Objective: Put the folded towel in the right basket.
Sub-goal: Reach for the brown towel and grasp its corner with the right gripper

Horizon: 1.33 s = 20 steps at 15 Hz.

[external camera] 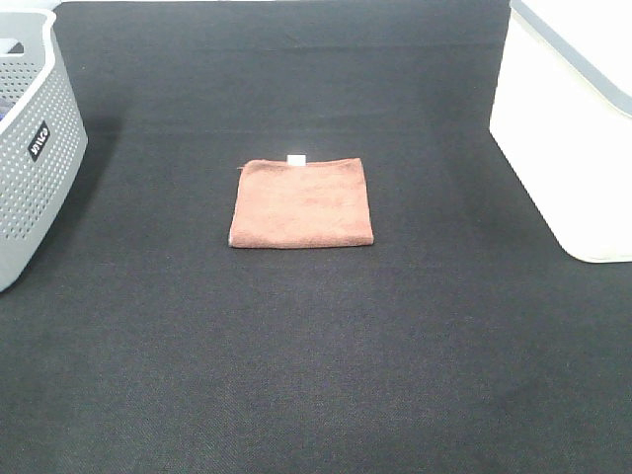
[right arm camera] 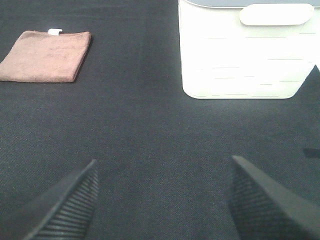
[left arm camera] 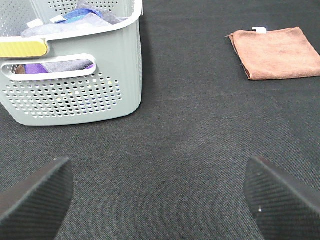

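Where dark woven cloth (external camera: 316, 375) spreads, a square plush towel (external camera: 301, 202) lies.

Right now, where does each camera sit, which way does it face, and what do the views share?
Exterior high: mounted above, looking down at the brown towel between the grey basket and white basket; no arm shows.
Left wrist: low behind the open left gripper, facing the grey basket, towel also in view.
Right wrist: low behind the open right gripper, facing the white basket, towel also in view.
Shared: all three show the towel.
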Each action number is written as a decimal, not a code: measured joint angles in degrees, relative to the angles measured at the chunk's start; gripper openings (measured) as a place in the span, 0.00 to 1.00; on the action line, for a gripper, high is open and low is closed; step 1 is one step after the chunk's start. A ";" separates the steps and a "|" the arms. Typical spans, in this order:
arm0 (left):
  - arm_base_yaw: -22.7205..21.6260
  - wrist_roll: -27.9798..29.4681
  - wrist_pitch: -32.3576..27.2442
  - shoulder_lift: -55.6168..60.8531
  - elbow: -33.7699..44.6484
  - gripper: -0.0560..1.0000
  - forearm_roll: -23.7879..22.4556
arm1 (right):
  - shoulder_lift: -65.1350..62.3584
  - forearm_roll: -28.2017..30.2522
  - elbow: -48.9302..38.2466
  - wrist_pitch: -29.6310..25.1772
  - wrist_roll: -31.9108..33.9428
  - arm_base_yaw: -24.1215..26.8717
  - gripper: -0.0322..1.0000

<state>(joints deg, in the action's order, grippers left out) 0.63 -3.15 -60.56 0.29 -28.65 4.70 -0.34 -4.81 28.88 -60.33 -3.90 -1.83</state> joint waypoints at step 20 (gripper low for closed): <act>0.00 0.00 0.00 0.00 0.00 0.88 0.00 | 0.00 0.00 0.00 0.00 0.00 0.00 0.69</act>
<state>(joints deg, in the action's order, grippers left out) 0.63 -3.15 -60.56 0.29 -28.65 4.70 -0.34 -4.81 28.88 -60.33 -3.90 -1.83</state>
